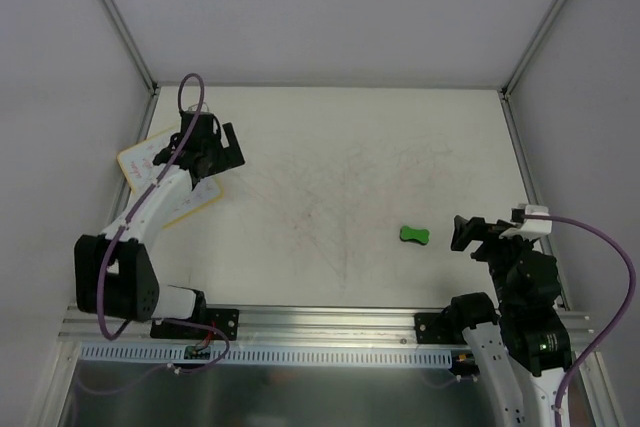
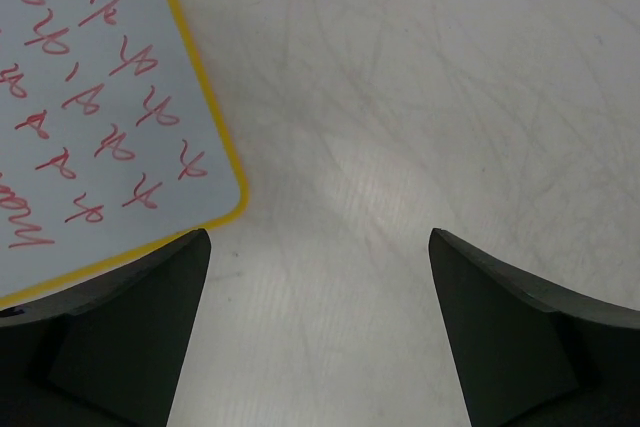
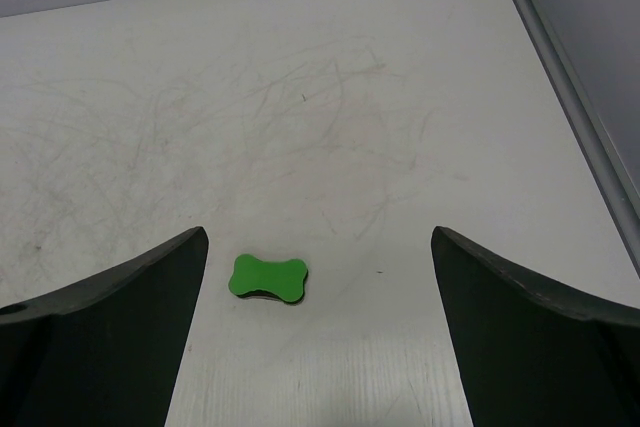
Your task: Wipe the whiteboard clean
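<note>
We see the whiteboard [image 1: 140,159] lying flat at the far left of the table [image 1: 380,147]. Its long axis slants from far-left to near-right, and it sits partly under the left arm [image 1: 150,202]. Only the left wrist view shows its red handwriting [image 2: 132,57] clearly (overhead we get just faint marks), along with one rounded, yellow-rimmed corner. The left gripper [image 2: 320,247] is spread wide over bare table beside that corner, holding nothing. The right gripper [image 3: 320,242] is spread just as wide and is empty too. Its own camera shows the green eraser [image 3: 269,278] lying ahead, apart from its fingers [image 3: 150,317].
</note>
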Robot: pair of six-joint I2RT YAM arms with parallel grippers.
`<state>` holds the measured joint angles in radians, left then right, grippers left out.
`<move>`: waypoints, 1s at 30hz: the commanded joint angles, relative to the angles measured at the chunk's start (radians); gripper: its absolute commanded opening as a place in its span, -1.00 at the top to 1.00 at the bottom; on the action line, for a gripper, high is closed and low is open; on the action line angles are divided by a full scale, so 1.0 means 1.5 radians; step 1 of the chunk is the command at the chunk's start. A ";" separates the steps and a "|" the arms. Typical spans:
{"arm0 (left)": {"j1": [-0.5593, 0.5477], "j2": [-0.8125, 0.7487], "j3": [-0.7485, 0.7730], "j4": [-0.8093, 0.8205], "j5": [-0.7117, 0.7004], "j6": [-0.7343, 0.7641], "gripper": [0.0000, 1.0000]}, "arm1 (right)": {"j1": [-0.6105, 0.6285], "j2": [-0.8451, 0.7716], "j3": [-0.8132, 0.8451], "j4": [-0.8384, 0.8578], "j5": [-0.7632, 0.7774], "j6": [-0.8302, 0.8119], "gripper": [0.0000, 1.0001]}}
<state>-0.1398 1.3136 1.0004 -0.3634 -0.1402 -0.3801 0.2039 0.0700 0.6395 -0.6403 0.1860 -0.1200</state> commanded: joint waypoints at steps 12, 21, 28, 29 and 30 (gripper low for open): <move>0.018 0.272 0.102 -0.014 -0.043 -0.108 -0.46 | 0.011 -0.035 -0.008 0.018 0.068 0.019 -0.98; 0.021 0.284 0.073 -0.028 -0.066 -0.127 -0.27 | 0.014 -0.036 -0.008 0.019 0.075 0.019 -0.99; 0.036 0.313 0.073 -0.030 -0.042 -0.124 -0.25 | 0.014 -0.035 -0.009 0.018 0.071 0.018 -0.98; 0.037 0.316 0.074 -0.030 -0.040 -0.124 -0.23 | 0.014 -0.036 -0.008 0.019 0.072 0.018 -0.98; 0.040 0.323 0.075 -0.030 -0.039 -0.122 -0.22 | 0.015 -0.035 -0.008 0.019 0.077 0.017 -0.98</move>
<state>-0.0940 1.7744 1.1137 -0.3901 -0.2089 -0.5480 0.2192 0.0242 0.6270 -0.6411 0.2771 -0.1051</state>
